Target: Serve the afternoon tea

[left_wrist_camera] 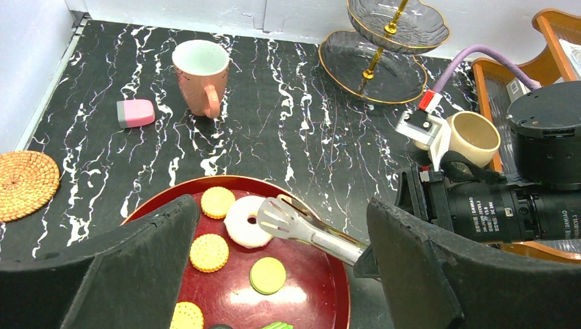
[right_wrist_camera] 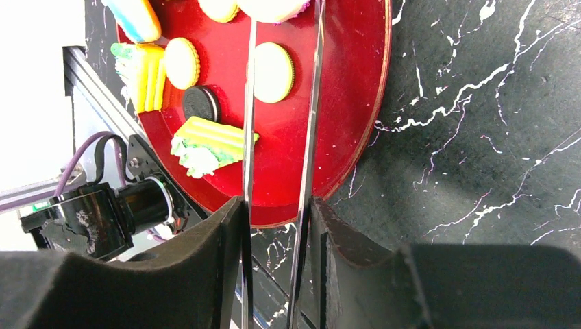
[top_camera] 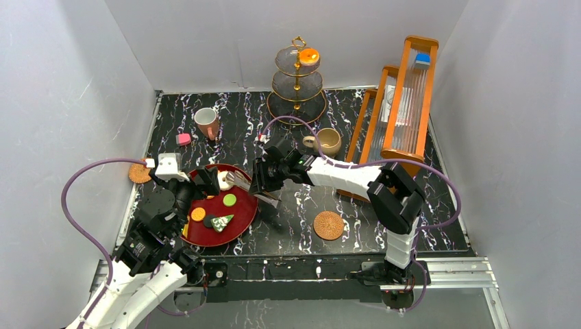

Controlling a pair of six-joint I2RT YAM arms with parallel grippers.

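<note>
On red tray (left_wrist_camera: 312,281) — white donut (left_wrist_camera: 243,223) under tongs (left_wrist_camera: 308,233) | right fingers (right_wrist_camera: 199,274) hold tongs

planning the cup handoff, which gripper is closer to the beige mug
Right. The right gripper, shut on the tongs, sits just near-left of the beige mug, at the red tray's right edge. The left gripper is farther left, open over the tray.
</note>
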